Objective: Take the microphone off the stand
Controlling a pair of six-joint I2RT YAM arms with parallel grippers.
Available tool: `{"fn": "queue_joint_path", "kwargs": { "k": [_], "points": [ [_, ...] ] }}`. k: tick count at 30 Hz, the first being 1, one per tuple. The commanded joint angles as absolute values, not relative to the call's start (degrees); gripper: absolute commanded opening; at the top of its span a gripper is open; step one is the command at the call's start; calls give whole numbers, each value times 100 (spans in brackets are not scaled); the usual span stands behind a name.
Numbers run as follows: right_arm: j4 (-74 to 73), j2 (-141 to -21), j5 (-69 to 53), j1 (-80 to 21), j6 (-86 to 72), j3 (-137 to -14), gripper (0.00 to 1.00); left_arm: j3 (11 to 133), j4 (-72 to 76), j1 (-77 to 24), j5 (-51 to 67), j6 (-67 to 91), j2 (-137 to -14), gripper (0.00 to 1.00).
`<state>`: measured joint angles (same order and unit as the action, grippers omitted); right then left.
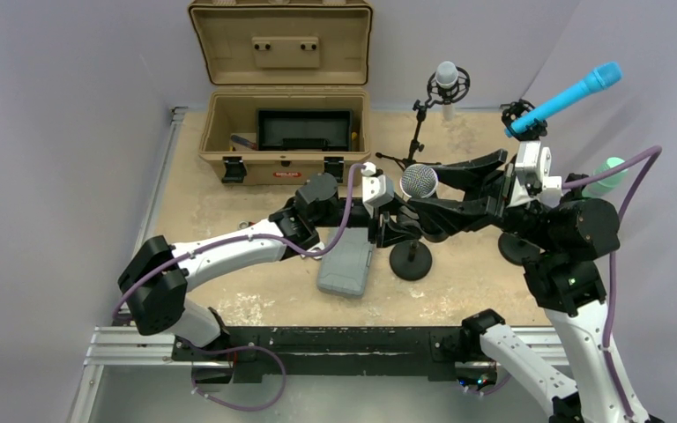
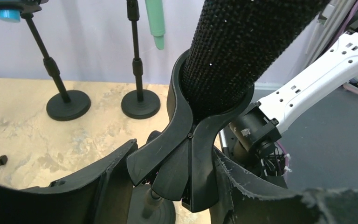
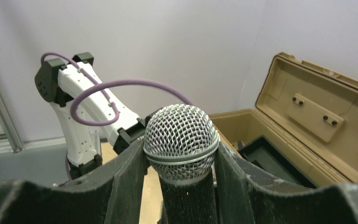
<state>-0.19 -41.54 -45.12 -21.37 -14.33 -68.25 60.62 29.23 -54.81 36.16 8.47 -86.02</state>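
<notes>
Centre frame, the microphone point(image 1: 419, 181) sits in the clip point(image 2: 181, 107) of its stand point(image 1: 411, 262). The right hand point(image 3: 179, 161) clamps its body and the left hand point(image 2: 175, 156) pinches the clip. Draw it out along the barrel, with the stand braced.

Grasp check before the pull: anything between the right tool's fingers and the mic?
Nothing. In the right wrist view the right tool has both fingers right against the microphone at its mesh head; no gap shows.

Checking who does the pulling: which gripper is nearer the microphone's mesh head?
Right. The right gripper clamps the mesh head from both sides; the left gripper sits lower, flanking the stand clip under the microphone body.
</notes>
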Motion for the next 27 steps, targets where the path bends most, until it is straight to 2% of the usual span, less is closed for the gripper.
{"fn": "queue_joint_path", "kwargs": {
  "k": [1,6,13,19,20,23,27],
  "points": [
    [574,-4059,-4485,-2145,-1336,-6836,0,6099,2694,-5511,3512,640,-8429,2],
    [697,-4057,-4277,-2142,-1406,-6849,0,6083,1982,-5521,3426,462,-8361,0],
    [2242,-4307,-4633,-2141,-2564,-6909,0,6227,1387,-5520,3650,738,-8321,0],
    [1588,-4249,-4595,-2141,-2081,-6915,0,6373,1038,-5520,3455,1043,-8223,0],
    [1478,-4157,-4534,-2143,-1961,-6765,0,6293,1200,-5520,3385,1076,-8161,5],
    [1369,-3860,-4278,-2143,-1871,-6350,0,5622,2321,-5511,3084,1304,-7839,43],
    [905,-3675,-4222,-2145,-1558,-6190,0,5518,2587,-5516,3026,1271,-7791,73]
  ]
}}
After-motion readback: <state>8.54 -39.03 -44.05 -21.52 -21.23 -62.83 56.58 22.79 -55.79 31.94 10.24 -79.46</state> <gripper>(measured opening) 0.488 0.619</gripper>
